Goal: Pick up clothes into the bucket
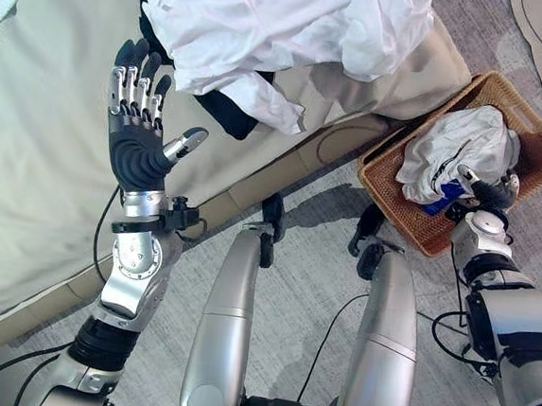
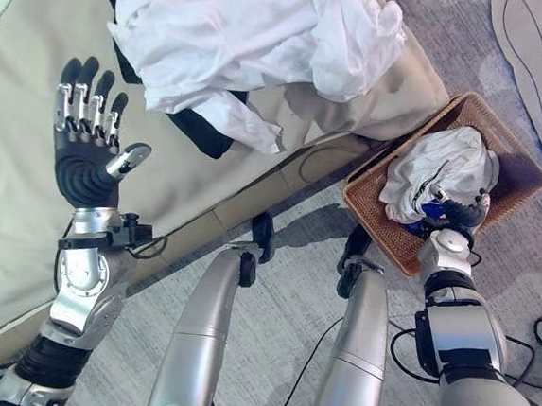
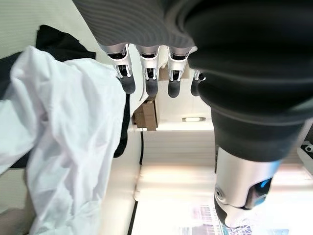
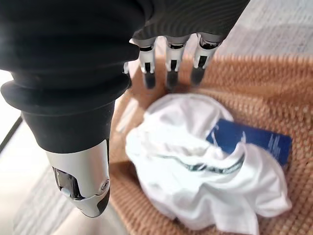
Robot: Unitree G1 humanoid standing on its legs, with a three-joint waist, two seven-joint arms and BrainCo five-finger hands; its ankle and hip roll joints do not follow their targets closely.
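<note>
Left hand (image 1: pixel 140 149) raised over the bed (image 1: pixel 39 145), fingers straight and spread wide, palm bare, holding nothing. Right hand (image 4: pixel 168 63) poised over the wicker basket (image 1: pixel 532 150) on the floor at the right, fingers extended and relaxed, gripping nothing; below them a crumpled white garment (image 4: pixel 195 171) with a blue patch, already lying in the basket. Still to collect: the white clothes pile (image 1: pixel 277 23) on the far part of the bed, with a dark garment (image 1: pixel 227 114) tucked under its near edge, just beyond the left hand.

Likely step in hand: reaching for the next piece from the pile. Best done by lowering the left hand forward and to the right onto the near fold of white cloth, closing fingers and thumb deep into a bunched fold rather than a thin edge, then lifting high enough to clear trailing sleeves off the bed edge before carrying right to the basket. Worth keeping the right hand clear of the basket mouth, or ready to take a handover.
</note>
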